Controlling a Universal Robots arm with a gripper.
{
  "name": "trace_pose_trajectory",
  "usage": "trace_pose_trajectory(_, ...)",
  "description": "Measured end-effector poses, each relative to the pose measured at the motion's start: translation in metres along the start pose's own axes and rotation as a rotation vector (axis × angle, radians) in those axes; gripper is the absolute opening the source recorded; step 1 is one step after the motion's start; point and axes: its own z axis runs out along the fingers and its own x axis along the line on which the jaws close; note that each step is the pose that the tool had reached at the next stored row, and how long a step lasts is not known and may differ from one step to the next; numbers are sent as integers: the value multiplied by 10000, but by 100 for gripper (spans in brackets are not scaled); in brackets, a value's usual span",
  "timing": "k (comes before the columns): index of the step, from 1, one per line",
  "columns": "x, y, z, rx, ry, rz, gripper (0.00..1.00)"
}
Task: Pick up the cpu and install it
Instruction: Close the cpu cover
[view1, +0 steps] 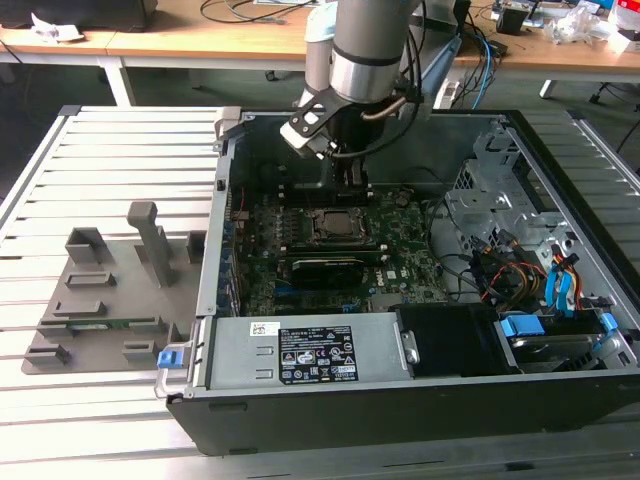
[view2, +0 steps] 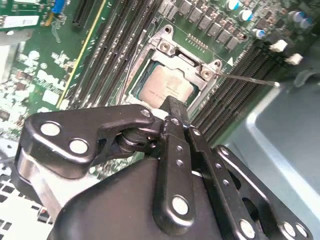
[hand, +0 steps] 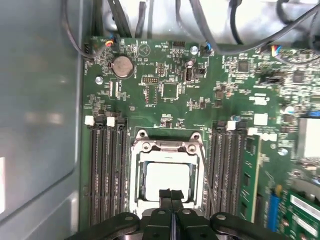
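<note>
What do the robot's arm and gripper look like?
The arm is a silver-grey cylinder with a pale blue joint cap and black cables alongside. The gripper is glossy black, rounded linkage bars with silver rivets, narrowing to slim jaws.

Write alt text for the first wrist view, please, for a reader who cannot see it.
The shut gripper hangs at the edge of the cpu, which lies flat in the metal socket frame on a green motherboard. Dark memory slots flank the socket, and a grey case wall runs alongside.
</note>
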Motion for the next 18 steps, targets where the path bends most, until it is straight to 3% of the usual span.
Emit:
trace_pose_trajectory(5,-2,-8,-203,0,0,-1,11)
trace_pose_trajectory(18,-2,-8,-214,0,1,0,11)
